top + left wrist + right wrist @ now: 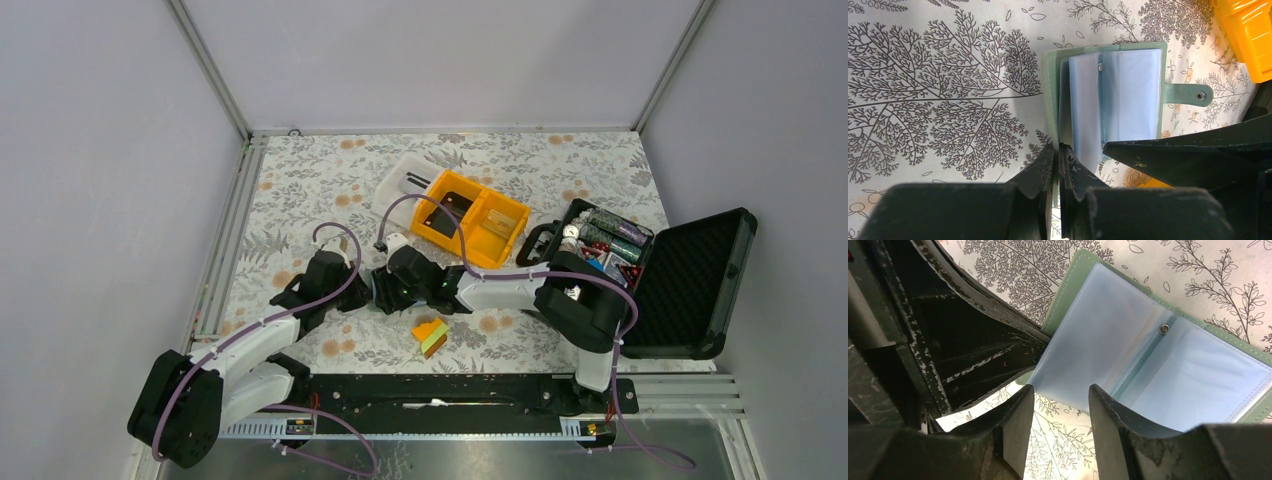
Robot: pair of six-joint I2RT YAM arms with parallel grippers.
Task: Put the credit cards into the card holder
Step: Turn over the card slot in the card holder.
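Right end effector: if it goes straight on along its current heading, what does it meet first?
The open card holder. Its light-blue pocket page lies directly ahead of the right end effector, whose jaws stand apart and empty. Depth is unclear, so I can't say how soon it would touch.

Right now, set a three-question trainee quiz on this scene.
1. True or false: the left hand is shut on an edge of the grey-green bifold card holder.
2. Where does the thin black credit card lie?
A. in the yellow plastic tray
B. in the card holder
C. in the black foam-lined case
3. Fill in: over the card holder's light-blue inside, the right hand has its jaws ____ (open or shut).

Key: 1 true; 2 A; 3 open.
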